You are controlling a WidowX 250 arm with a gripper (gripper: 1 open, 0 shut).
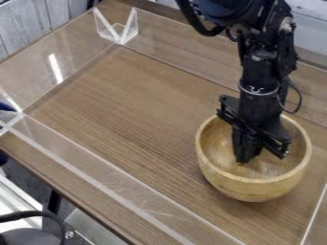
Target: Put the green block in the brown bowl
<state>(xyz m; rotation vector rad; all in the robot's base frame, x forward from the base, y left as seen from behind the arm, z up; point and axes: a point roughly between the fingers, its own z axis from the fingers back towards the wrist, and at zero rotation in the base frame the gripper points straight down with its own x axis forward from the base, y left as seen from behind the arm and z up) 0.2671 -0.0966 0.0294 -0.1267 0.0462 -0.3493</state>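
We see the jaws of the black robot gripper (243,156) closed, pointing down inside the large round light-brown wooden bowl (250,188); whether something is between them, we cannot tell. The small flat bright-green block we cannot make out, so we cannot say where it lies. Above the gripper, the black jointed robot arm (263,72) comes down from the top of the view. The bowl stands on the right part of the brown wooden table (121,105), and a black cable (29,215) curves at the lower left corner.

Tool (248,151) inside bowl (217,175) on table (115,115).
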